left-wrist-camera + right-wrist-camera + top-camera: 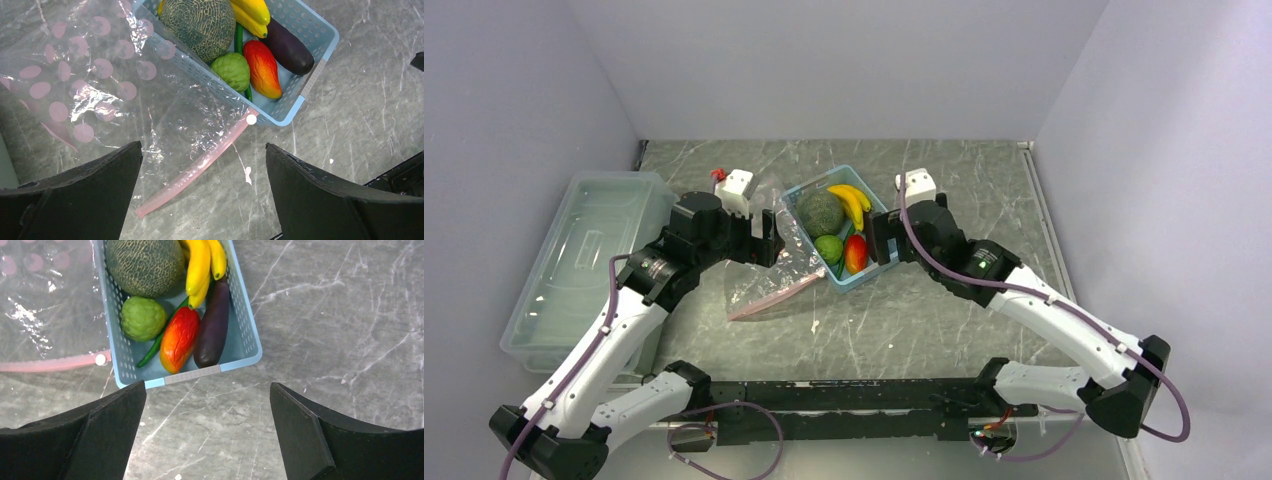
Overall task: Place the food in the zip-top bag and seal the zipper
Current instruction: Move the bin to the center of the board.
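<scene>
All the food lies in the light-blue basket (849, 283): a dark green melon (145, 265), yellow bananas (200, 265), a purple eggplant (214, 325), a red-orange fruit (179, 337), a lime-green fruit (142, 318) and a thin green vegetable (155, 347). The clear zip-top bag (125, 90) lies flat on the table left of the basket, partly against it. Its pink zipper (200, 162) faces the near side. My left gripper (202, 185) is open above the zipper. My right gripper (207, 425) is open and empty above bare table, just near of the basket.
A large translucent bin (584, 260) with a lid stands at the table's left side. Grey walls close the back and both sides. The basket (300, 102) sits mid-table between my two wrists.
</scene>
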Controlling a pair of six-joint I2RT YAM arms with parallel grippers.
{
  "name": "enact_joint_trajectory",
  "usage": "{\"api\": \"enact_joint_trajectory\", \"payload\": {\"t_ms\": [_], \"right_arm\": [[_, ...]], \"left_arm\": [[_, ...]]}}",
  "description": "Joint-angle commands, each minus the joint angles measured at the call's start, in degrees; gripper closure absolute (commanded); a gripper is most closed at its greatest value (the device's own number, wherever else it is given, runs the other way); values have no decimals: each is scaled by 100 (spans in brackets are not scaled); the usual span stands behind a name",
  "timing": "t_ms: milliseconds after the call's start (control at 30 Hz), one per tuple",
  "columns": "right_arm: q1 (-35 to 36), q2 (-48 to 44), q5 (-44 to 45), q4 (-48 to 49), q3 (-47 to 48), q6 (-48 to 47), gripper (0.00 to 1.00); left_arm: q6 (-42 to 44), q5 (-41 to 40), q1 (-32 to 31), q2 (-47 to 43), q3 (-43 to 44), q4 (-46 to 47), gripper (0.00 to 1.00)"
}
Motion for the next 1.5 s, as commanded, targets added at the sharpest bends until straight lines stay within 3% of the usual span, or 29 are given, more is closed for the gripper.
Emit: {"api": "enact_joint_trajectory", "payload": {"t_ms": [0,267,1000,1467], "right_arm": [[3,149,-261,-50,307,-66,3],[82,769,-1354,5,503,-111,19],[370,2300,-2142,404,846,-390,46],[424,3256,-2260,287,1329,-640,55]], "left_arm": [[61,73,-14,-89,39,105,1],[72,76,-16,-59,50,79,1],[74,39,-14,-71,26,71,1],[71,83,-15,-14,41,69,1]]}}
